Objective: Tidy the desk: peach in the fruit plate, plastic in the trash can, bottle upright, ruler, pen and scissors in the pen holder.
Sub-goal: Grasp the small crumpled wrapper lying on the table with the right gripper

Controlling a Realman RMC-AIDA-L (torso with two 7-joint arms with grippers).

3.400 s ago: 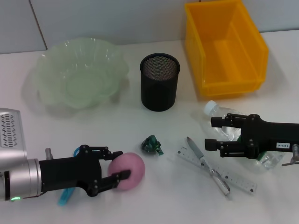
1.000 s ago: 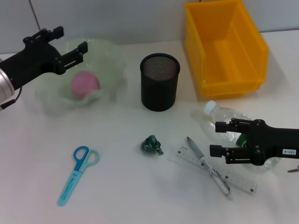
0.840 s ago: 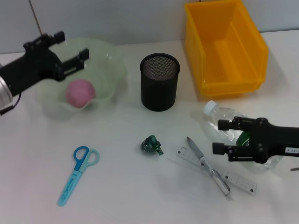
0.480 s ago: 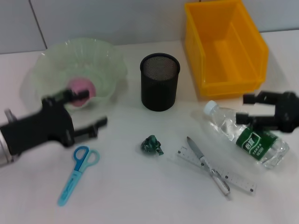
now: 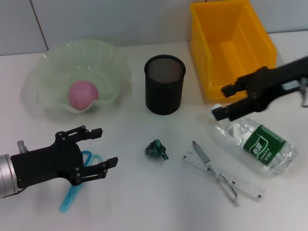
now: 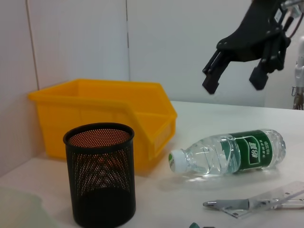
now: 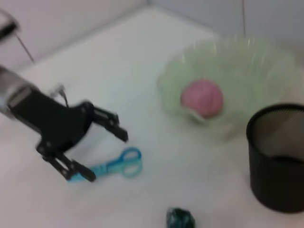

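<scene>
While the peach [image 5: 80, 94] is sitting in the pale green fruit plate [image 5: 111, 61] at the back left of the table [image 5: 144, 197], the left gripper [image 5: 99, 147] is hanging low over the near left corner with its jaws spread wide and gripping nothing. Directly beneath it the blue scissors [image 5: 72, 195] are lying flat, partly hidden by the black fingers. Across the table, the right gripper [image 5: 222, 101] is hovering above the cap end of the bottle [image 5: 255, 142], jaws also wide apart and empty; from the left wrist view it is hanging clear above the bottle, not touching it. That bottle is lying on its side, green label up, just in front of the yellow bin [image 5: 231, 48]. Beside it, nearer the front, the pen [image 5: 214, 171] is lying crossed over the clear ruler [image 5: 240, 182]. A crumpled green scrap of plastic [image 5: 157, 149] is resting near the middle, in front of the black mesh pen holder [image 5: 164, 84], which is standing upright between plate and bin.
</scene>
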